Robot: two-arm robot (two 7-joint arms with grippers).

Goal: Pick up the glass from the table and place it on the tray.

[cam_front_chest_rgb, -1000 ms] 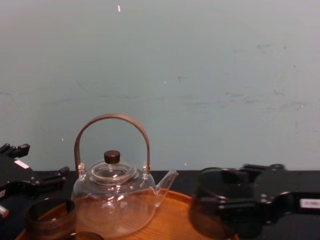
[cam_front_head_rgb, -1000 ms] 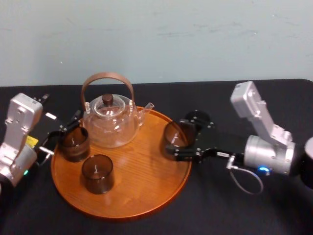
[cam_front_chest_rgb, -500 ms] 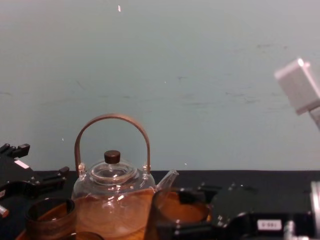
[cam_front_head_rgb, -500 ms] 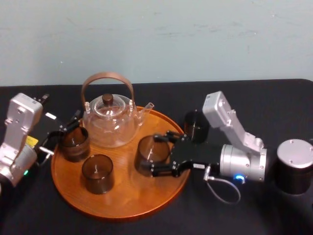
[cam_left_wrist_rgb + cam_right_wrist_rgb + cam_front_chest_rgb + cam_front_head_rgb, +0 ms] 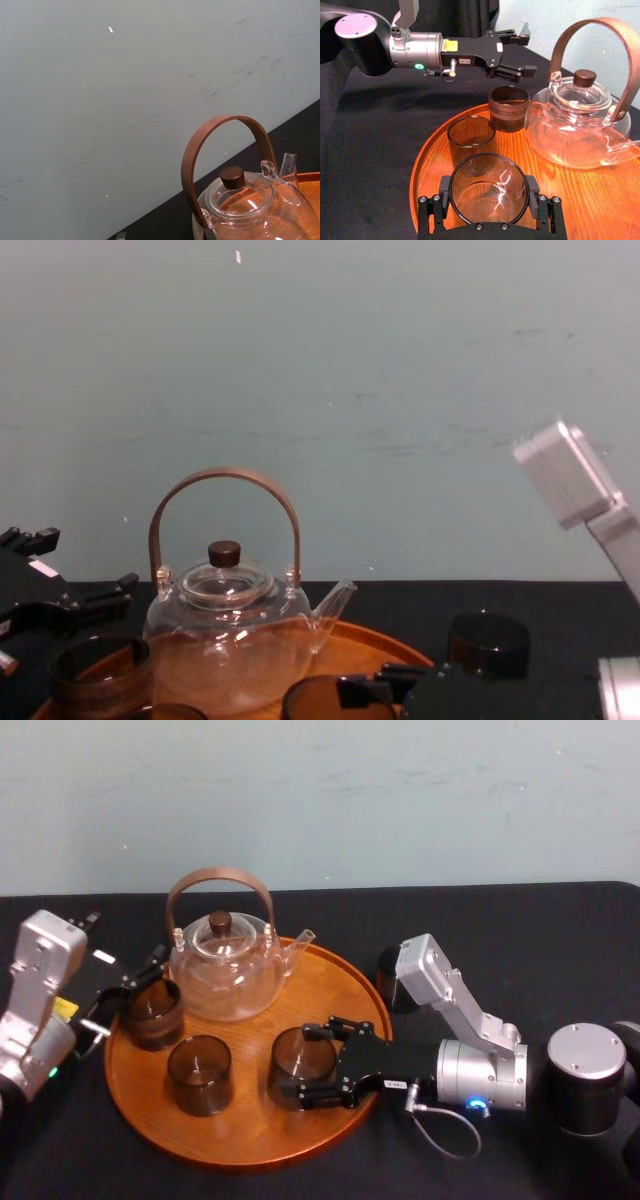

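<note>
Tray (image 5: 250, 1138): teapot (image 5: 225, 975), two tumblers (image 5: 200, 1072), glass (image 5: 305, 1055) gripped by right tool (image 5: 296, 1064); left tool (image 5: 130, 988) alongside.

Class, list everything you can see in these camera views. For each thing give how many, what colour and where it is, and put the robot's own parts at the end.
tray: one, orange-brown wood, on the table before the robot
teapot: one, clear glass with a brown handle, at the tray's rear
held glass: one, smoky grey-brown, at the tray's front right
rear-left glass: one, smoky grey-brown, on the tray
front-left glass: one, smoky grey-brown, on the tray
spare glass: one, dark, on the table to the right of the tray
table: one, black
wall: pale blue-green, behind the table
left tool: one, black, open, by the rear-left glass
right tool: one, black, shut on the held glass
</note>
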